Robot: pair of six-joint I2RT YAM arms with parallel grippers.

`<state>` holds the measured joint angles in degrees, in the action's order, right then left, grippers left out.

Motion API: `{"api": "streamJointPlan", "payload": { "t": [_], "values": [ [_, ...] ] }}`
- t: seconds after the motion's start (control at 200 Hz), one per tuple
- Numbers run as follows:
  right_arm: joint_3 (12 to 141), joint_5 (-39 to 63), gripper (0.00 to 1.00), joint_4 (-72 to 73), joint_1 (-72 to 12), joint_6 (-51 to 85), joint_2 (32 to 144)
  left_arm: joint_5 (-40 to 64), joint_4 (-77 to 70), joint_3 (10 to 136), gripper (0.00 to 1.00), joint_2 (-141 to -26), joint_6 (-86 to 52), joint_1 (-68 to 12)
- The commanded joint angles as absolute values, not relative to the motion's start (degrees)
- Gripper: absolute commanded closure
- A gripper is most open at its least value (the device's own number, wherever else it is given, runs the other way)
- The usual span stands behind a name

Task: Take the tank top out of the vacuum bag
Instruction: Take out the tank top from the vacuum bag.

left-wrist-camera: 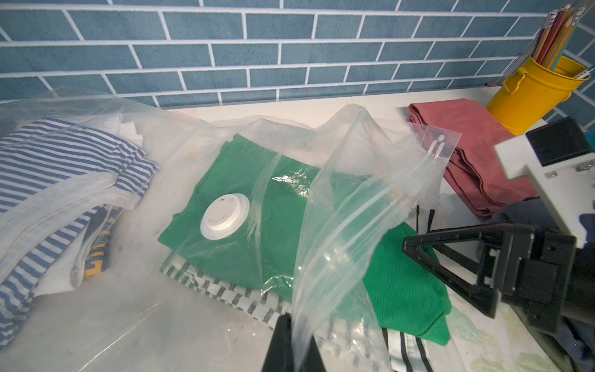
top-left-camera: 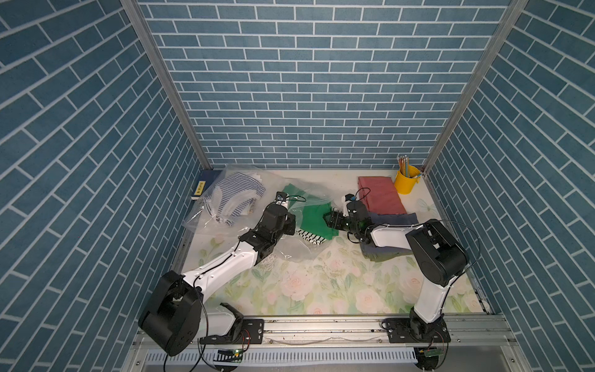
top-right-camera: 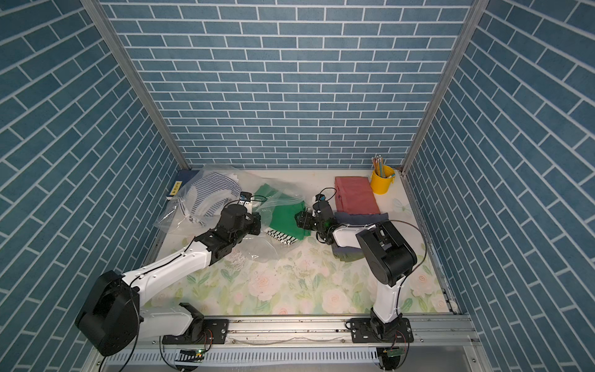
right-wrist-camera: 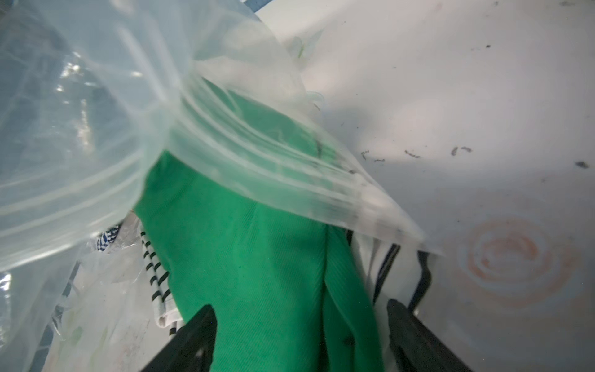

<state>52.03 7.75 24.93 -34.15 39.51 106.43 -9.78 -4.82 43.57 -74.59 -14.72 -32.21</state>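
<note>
Blue brick-patterned walls close in a worktop covered in a pale rose print.

Well off to the outer side of the left claw lie blue-striped clothes, in the left end of the same clear vacuum bag. They are not part of this job.

The left claw has its fingers pressed together on the upper film of the vacuum bag, near the zip mouth. It lifts that film into a tent, and the white valve sits just beyond the pinch.

The green tank top lies between the two claws. Its far half is under the plastic and its near end pokes out of the mouth toward the right arm. It rests on a black-and-white striped garment.

The right claw has its fingers spread wide on either side of that exposed green end, not yet gripping.

Behind the right claw are a folded red cloth and a yellow pencil bucket. A dark pile of clothes sits under its arm.

I'd say the step in hand is closing on the top and drawing it out. To do it well, the right claw should bite only the green fabric, clear of the plastic lip above and the striped garment below. The left claw should hold its pinch firm and high so the mouth stays open and the bag doesn't slide. The pull should then run straight away from the left claw, low along the worktop. The fabric is limp, so a deep bite will likely hold better than a nip at the hem.
</note>
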Motion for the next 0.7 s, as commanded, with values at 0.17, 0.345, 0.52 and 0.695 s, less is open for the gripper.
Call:
{"api": "streamJointPlan", "payload": {
  "t": [0.17, 0.345, 0.52, 0.695],
  "values": [
    [54.11, 14.10, 0.20, 28.78, -34.07, 40.99, 110.19, -9.86, -4.84, 43.68, 1.00, -75.06, -14.24, -31.68],
    [56.05, 16.48, 0.28, 27.77, -35.69, 41.27, 108.95, -10.09, -4.85, 43.75, 1.00, -74.98, -14.16, -31.64],
    [58.55, 17.66, 0.37, 27.23, -37.85, 42.65, 109.73, -10.00, -5.02, 43.94, 1.00, -75.15, -14.20, -31.63],
    [61.67, 17.82, 0.53, 24.36, -38.86, 42.63, 111.38, -10.52, -4.83, 44.01, 1.00, -74.85, -14.12, -31.58]
  ]
}}
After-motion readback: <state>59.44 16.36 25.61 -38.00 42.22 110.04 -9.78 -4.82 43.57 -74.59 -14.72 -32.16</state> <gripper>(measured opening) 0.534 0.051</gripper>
